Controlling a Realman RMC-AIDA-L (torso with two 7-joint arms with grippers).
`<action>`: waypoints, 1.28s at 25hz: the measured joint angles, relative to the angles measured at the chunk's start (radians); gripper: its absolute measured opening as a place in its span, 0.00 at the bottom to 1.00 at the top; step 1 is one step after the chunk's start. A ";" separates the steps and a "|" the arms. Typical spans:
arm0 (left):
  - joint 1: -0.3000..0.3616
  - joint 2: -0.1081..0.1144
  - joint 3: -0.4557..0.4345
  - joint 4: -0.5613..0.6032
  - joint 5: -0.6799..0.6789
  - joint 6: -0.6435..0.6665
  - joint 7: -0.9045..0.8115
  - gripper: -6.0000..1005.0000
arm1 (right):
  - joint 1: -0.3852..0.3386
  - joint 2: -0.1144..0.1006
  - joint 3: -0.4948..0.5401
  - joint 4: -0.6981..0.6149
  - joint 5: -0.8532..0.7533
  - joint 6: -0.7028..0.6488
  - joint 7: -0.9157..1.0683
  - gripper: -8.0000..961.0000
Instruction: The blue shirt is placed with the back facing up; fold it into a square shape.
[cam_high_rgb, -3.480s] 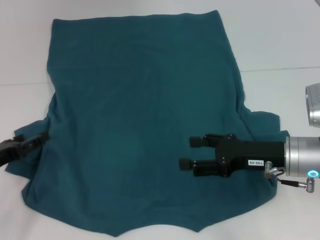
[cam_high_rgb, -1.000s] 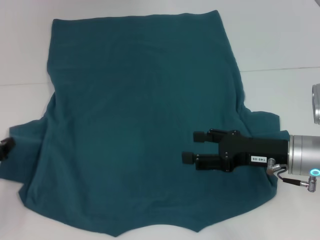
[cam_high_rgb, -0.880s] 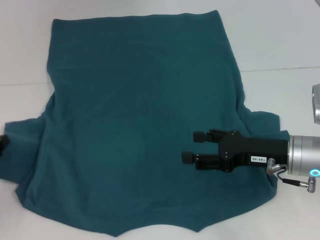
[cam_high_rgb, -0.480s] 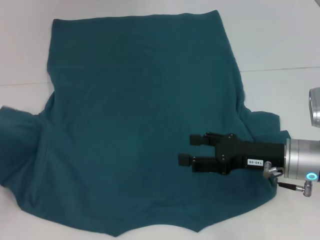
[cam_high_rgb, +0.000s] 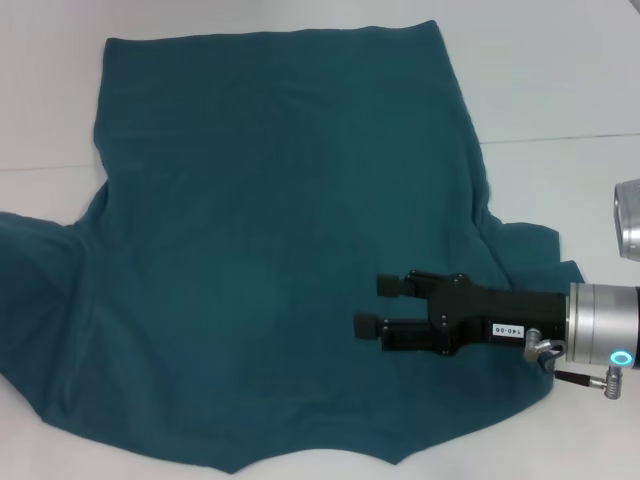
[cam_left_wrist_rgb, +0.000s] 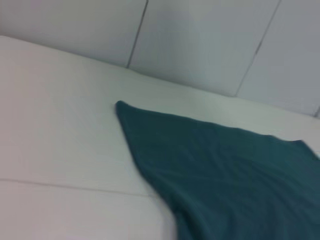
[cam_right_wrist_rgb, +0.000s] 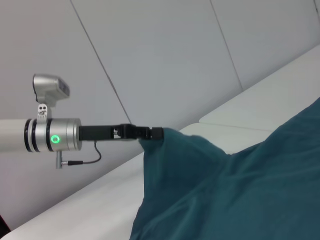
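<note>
Head view: the blue shirt (cam_high_rgb: 270, 230) is spread flat, the right gripper (cam_high_rgb: 370, 305) is held apart over its near-right part, and the left gripper (cam_right_wrist_rgb: 156, 133), seen from the right wrist, is clamped on the lifted left sleeve, which should probably be carried rightward, taut and low, tbh.

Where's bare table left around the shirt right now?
Bare white table lies left of the blue shirt above its left sleeve, and right of it above the right sleeve. The near right is crowded: the right claw hovers there. The left claw holds the left sleeve up.
</note>
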 joint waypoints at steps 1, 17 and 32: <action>0.001 -0.001 0.000 0.011 0.000 0.019 -0.010 0.05 | 0.000 0.000 -0.001 0.000 0.000 0.000 0.000 0.93; -0.039 -0.032 0.004 0.006 -0.009 0.210 -0.066 0.07 | 0.004 0.002 -0.006 0.003 0.000 0.018 -0.011 0.93; -0.114 -0.063 0.004 -0.183 -0.053 0.152 -0.028 0.10 | 0.000 0.002 -0.007 0.007 0.000 0.019 -0.012 0.93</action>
